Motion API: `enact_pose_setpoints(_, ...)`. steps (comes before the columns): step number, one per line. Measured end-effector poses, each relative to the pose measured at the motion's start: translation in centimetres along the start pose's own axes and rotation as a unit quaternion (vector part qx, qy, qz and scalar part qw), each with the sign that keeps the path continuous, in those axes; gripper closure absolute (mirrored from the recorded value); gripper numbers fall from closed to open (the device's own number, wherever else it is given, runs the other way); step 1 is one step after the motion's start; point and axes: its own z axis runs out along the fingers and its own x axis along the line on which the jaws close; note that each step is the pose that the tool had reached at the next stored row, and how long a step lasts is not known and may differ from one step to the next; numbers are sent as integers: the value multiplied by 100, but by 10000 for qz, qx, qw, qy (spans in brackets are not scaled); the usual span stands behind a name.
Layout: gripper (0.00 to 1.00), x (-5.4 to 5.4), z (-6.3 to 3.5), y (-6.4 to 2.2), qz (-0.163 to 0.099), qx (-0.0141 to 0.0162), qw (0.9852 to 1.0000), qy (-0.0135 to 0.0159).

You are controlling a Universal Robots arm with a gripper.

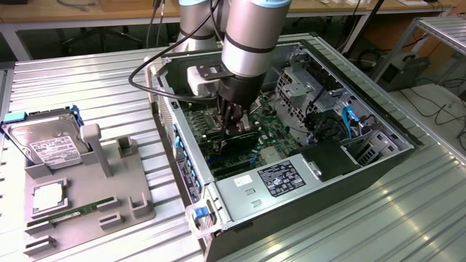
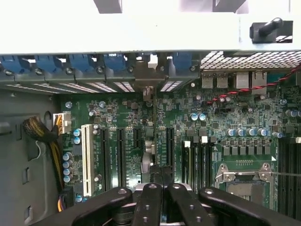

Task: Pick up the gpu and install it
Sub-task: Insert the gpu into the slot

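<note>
Deep in the open computer case [image 1: 378, 117], my gripper [image 1: 237, 130] reaches down over the green motherboard [image 1: 273, 131]. It is shut on the gpu [image 1: 237, 143], a black card standing on edge against the board. In the wrist view the gpu [image 2: 151, 153] appears edge-on as a thin strip. That strip runs from between my fingertips [image 2: 148, 193] to its silver bracket [image 2: 147, 92] at the rear slot openings. The gripper [image 2: 161, 187] has its fingers pressed close on either side of the card. The card's fan face is hidden.
A grey fixture [image 1: 91, 180] on the exterior view's left holds a silver hard drive [image 1: 47, 142] and a green memory stick [image 1: 73, 214]. Inside the case sit the power supply [image 1: 276, 177], a white slot [image 2: 86, 157], yellow-black cables [image 2: 42, 132] and the CPU socket [image 2: 244, 175].
</note>
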Motion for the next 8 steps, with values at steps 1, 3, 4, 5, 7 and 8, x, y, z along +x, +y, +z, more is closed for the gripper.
enact_pose_setpoints(1, 87, 1, 4, 1, 0, -2, 10000, 5)
enact_pose_setpoints(3, 87, 2, 11, 4, 0, -4, 10000, 9)
enact_pose_setpoints(4, 87, 2, 15, 6, 1, -4, 10000, 8)
enact_pose_setpoints(5, 87, 1, 19, 8, 0, -3, 10000, 7)
enact_pose_setpoints(7, 87, 1, 21, 9, 0, -3, 10000, 6)
enact_pose_setpoints(8, 87, 1, 22, 9, 0, -2, 10000, 5)
